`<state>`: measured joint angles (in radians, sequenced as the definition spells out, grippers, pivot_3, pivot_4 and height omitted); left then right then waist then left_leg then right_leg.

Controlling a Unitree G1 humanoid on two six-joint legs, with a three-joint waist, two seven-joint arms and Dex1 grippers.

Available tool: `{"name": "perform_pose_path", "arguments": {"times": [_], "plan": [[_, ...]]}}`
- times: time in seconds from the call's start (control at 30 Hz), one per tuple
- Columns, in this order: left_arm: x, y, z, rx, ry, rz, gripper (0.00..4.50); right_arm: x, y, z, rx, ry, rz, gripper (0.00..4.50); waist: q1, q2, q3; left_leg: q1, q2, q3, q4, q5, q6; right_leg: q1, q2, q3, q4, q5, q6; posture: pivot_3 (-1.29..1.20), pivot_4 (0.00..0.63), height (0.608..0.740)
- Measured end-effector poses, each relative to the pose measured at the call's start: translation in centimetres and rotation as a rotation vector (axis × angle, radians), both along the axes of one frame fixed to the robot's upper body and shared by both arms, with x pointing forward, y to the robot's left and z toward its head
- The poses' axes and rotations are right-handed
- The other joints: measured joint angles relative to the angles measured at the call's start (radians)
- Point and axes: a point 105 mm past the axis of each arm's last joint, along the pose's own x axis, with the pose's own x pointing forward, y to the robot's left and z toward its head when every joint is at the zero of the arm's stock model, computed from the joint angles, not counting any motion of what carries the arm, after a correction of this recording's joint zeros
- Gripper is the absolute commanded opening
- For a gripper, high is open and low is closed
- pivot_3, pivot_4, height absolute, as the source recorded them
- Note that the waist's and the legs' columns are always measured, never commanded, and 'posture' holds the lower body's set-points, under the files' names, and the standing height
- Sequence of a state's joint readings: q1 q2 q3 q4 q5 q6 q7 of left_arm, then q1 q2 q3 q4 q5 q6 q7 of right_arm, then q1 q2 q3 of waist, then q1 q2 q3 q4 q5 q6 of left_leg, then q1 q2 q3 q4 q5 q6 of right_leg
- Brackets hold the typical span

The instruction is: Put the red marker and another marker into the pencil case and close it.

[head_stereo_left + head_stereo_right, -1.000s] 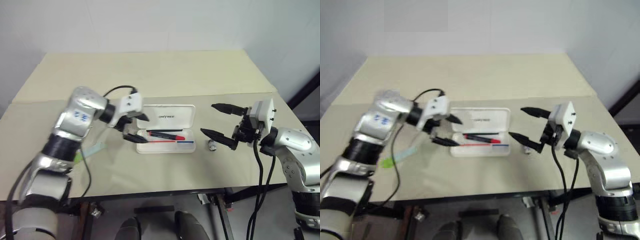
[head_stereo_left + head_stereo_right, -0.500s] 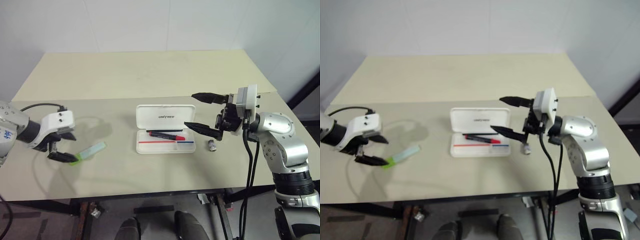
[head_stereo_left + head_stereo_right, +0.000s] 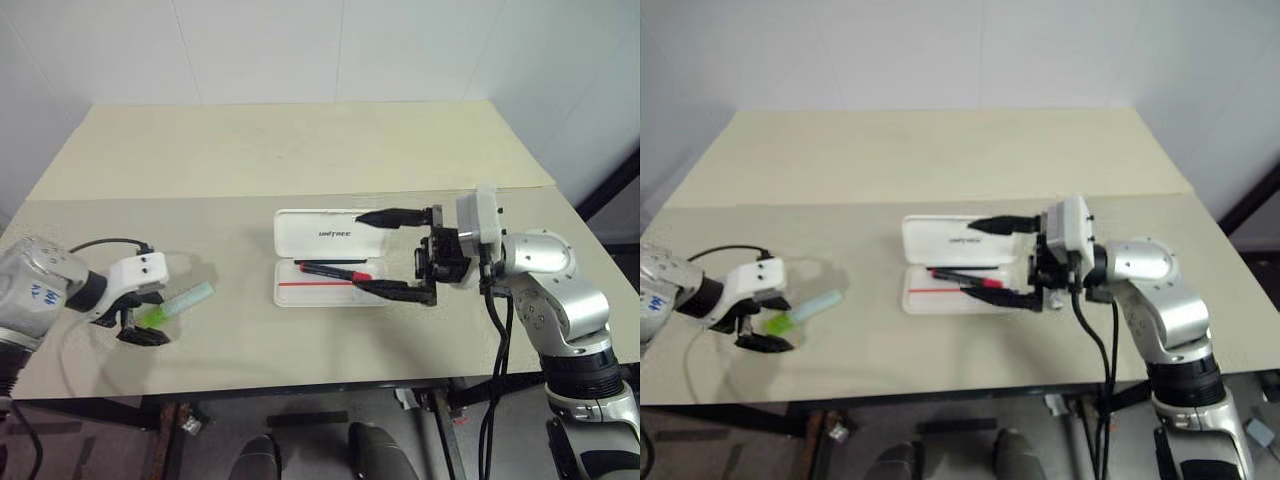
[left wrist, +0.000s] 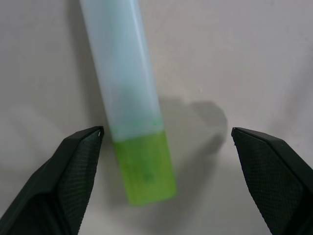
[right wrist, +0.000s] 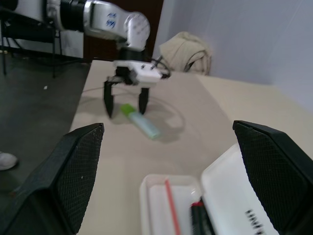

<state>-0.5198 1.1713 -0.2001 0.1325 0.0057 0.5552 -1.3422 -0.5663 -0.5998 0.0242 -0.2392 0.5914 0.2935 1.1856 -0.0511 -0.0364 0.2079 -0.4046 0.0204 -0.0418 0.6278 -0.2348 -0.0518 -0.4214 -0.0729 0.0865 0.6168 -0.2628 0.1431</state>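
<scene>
- Two claws share the work in the left eye view: the left claw [image 3: 142,318] hangs spread open over the green marker [image 3: 172,305], which lies on the desk [image 3: 300,150] well to the left of the pencil case [image 3: 330,256], apparently lined up for a pick. The case lies open, lid back, so both markers can go in; the red marker [image 3: 334,270] already rests in its tray.
- Right eye view: the right claw [image 3: 998,260] reaches level across the case, fingers wide, one over the lid and one along the tray's front edge, holding nothing; probably waiting to shut the lid.
- Left wrist view: the marker's bright green end [image 4: 145,167] sits between the open fingers [image 4: 73,166], nearer one, not yet touched.
- Right wrist view: beyond its own spread fingers [image 5: 78,161], the left claw straddles the green marker.
</scene>
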Motion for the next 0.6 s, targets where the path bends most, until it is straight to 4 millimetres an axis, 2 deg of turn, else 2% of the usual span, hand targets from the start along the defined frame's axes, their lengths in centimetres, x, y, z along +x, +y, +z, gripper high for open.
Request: {"name": "perform_pose_path", "arguments": {"times": [0.17,0.2,0.3,0.53,0.6], "plan": [[0.07,0.06,-0.17,0.016,0.000,0.003,4.46,0.00,0.07,0.08,0.001,0.001,-0.009,4.50,-0.002,0.000,0.000,0.001,0.000,0.000,0.000,0.000,0.000,0.000,0.000,0.000,0.001,0.000,-0.001,0.00,0.150,0.740],[0.10,0.08,-0.17,0.019,-0.003,0.003,4.28,0.00,0.07,0.08,0.002,0.002,-0.012,4.50,-0.002,0.000,0.000,0.001,0.000,0.000,0.000,0.000,0.000,0.000,0.000,0.000,0.001,0.000,-0.001,0.00,0.150,0.740],[0.23,0.15,-0.19,0.027,-0.013,0.009,3.61,0.04,-0.03,-0.06,0.003,0.006,-0.023,4.50,-0.002,0.000,0.000,0.001,0.000,0.000,0.000,0.000,0.000,0.000,0.000,0.000,0.001,0.000,-0.001,0.00,0.150,0.740],[0.52,0.08,-0.07,0.039,-0.024,0.011,1.23,0.23,-0.17,-0.09,0.008,0.009,-0.044,4.50,-0.002,0.000,0.000,0.001,0.000,0.000,-0.001,0.000,0.000,0.000,0.000,0.000,0.001,-0.001,-0.001,0.00,0.150,0.740],[0.53,0.03,-0.08,0.038,-0.022,0.009,1.08,0.27,-0.18,-0.08,0.009,0.008,-0.048,4.50,-0.002,0.000,0.000,0.001,0.000,0.000,0.000,0.000,0.000,0.000,0.000,0.000,0.001,-0.001,-0.001,0.00,0.150,0.740]]}}
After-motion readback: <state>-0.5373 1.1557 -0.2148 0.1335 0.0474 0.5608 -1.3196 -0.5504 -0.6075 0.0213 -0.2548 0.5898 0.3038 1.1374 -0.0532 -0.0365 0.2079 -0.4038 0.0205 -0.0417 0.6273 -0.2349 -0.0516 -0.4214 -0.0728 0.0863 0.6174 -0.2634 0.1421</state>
